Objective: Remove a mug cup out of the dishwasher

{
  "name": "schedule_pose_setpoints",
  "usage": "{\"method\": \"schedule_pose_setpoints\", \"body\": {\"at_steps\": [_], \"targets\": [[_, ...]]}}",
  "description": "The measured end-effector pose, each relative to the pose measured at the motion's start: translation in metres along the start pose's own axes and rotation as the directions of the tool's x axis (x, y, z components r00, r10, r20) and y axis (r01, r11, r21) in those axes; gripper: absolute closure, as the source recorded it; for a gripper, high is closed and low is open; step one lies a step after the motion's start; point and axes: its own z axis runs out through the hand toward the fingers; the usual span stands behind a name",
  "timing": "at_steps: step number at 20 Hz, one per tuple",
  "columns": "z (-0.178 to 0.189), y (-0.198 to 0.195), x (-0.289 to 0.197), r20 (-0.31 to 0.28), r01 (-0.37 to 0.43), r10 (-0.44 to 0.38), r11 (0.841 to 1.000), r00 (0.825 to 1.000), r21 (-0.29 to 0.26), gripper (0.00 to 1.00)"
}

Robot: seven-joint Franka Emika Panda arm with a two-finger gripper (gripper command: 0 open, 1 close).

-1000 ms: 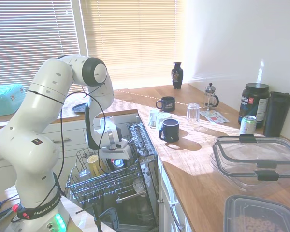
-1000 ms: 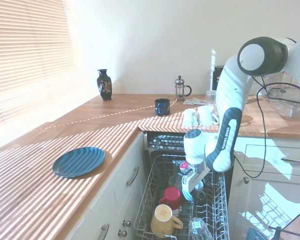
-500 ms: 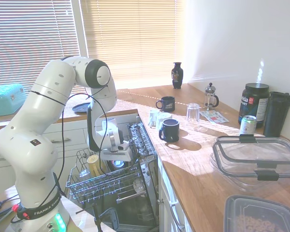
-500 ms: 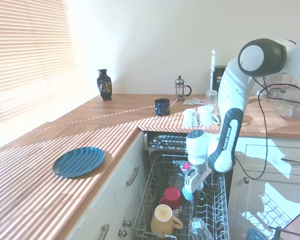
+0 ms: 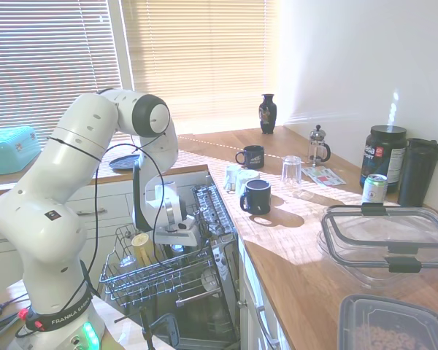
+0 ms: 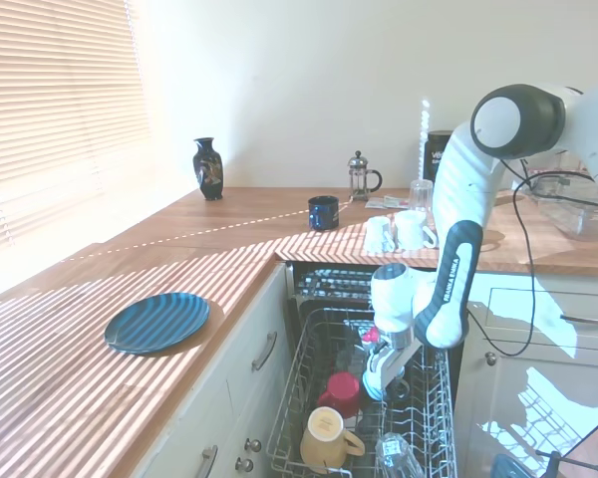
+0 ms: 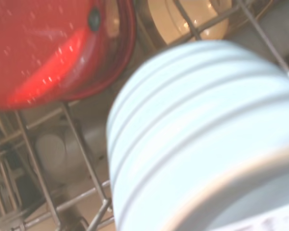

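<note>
The dishwasher's grey wire rack [image 6: 297, 398] [image 5: 160, 277] is pulled out under the counter. My gripper [image 6: 378, 370] [image 5: 177, 243] reaches down into it and is starting to close on the mug cup [image 6: 371, 386] [image 7: 197, 134]. That mug looks pale blue and ribbed here, not dark, and it tilts in the rack. Right beside it is a red cup [image 6: 341, 390] [image 7: 48, 48]. A yellow cup [image 6: 324, 434] [image 5: 140, 244] lies nearer the rack's front. The arm hides most of the mug in the first exterior view.
Two dark navy mugs [image 5: 257, 195] [image 5: 251, 156] stand on the wooden counter with white cups [image 5: 239, 177], a glass [image 5: 291, 169] and a French press [image 5: 318, 145]. A blue plate [image 6: 157, 321] lies on the other counter. An upturned glass [image 6: 395, 456] sits in the rack.
The arm and gripper have sunk slightly, with the pale blue mug staying at the fingers.
</note>
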Motion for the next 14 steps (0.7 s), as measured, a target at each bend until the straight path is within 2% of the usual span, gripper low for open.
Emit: {"method": "schedule_pose_setpoints", "body": {"at_steps": [14], "targets": [[0.0042,-0.0012,0.0019,0.000,-0.006,0.006,1.000,1.000,0.015,1.00]]}}
